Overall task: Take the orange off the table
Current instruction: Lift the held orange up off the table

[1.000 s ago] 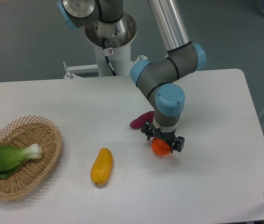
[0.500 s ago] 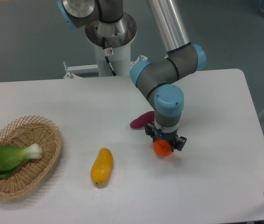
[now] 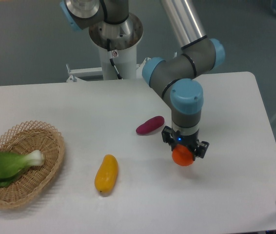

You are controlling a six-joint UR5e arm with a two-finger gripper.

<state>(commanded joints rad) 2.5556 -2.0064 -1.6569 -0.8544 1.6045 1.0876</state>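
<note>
Inventory, fixed cam: 1 arm w/ 1 gripper (image 3: 185, 147). Jaws closed on 1 orange (image 3: 183, 156), one finger each side; the orange sits between the jaws over the right-centre of the white desk (image 3: 235, 195). Contact w/ desk surface: none. 1 purple sweet potato (image 3: 149, 125) lies near, up and left of the jaws. 1 yellow mango-like fruit (image 3: 106, 173) lies well left, slightly below. 1 wicker basket (image 3: 50, 141) at far left holds 1 green bok choy (image 3: 9, 165).
</note>
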